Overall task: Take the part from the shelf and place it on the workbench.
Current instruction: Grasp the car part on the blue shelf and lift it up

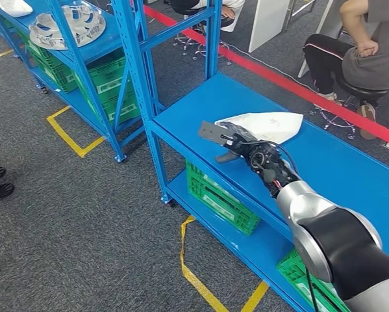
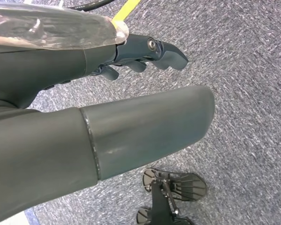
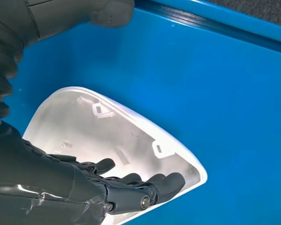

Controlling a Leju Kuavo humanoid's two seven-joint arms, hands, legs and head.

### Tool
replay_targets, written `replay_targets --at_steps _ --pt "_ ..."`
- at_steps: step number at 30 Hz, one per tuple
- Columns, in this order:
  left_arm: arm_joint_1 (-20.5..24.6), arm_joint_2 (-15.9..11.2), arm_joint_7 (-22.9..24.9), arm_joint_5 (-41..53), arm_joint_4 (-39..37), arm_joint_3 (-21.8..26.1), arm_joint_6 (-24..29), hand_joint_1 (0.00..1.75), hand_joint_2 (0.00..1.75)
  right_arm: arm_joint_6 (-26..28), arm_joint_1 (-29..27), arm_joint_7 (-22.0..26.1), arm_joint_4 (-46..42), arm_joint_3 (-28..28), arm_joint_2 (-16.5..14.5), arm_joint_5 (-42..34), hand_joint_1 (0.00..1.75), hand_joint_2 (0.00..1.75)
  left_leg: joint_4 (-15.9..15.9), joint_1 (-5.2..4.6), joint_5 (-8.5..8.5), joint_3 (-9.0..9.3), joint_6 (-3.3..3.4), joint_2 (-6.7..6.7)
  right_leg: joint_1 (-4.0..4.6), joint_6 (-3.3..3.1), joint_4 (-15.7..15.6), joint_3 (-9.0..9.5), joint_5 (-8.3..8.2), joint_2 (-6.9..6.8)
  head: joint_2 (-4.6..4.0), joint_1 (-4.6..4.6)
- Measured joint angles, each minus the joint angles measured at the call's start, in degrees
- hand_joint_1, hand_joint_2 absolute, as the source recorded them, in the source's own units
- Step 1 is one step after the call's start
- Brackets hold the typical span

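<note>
My right robot hand (image 3: 96,187) sits on the white part (image 3: 107,140), fingers (image 3: 160,185) curled over its near rim and reaching into the hollow inside, thumb up and off it, so it's a loose grip at most. The part's a smooth, glossy plastic shell, teardrop shaped, lying open side up on the blue metal table (image 1: 339,162), long axis running along the table, narrow tip pointing away from my hand. My left robot hand (image 2: 146,51) hangs over grey carpet (image 2: 245,93), fingers curled on nothing.
</note>
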State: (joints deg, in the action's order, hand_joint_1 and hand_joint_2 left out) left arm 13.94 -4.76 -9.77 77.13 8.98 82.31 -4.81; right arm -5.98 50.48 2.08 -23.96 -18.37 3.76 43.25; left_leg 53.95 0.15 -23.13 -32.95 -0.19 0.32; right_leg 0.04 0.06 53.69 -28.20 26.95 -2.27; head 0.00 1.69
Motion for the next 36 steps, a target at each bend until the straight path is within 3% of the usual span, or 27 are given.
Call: replay_targets --at_steps 36 --pt "0.21 0.00 -0.07 0.76 0.00 0.00 0.00 0.00 0.00 0.33 2.44 -2.79 2.48 0.10 2.54 1.84 0.00 1.75 0.01 0.00 0.00 0.02 0.00 0.03 -0.01 0.00 0.00 -0.03 0.00 0.04 0.00 -0.01"
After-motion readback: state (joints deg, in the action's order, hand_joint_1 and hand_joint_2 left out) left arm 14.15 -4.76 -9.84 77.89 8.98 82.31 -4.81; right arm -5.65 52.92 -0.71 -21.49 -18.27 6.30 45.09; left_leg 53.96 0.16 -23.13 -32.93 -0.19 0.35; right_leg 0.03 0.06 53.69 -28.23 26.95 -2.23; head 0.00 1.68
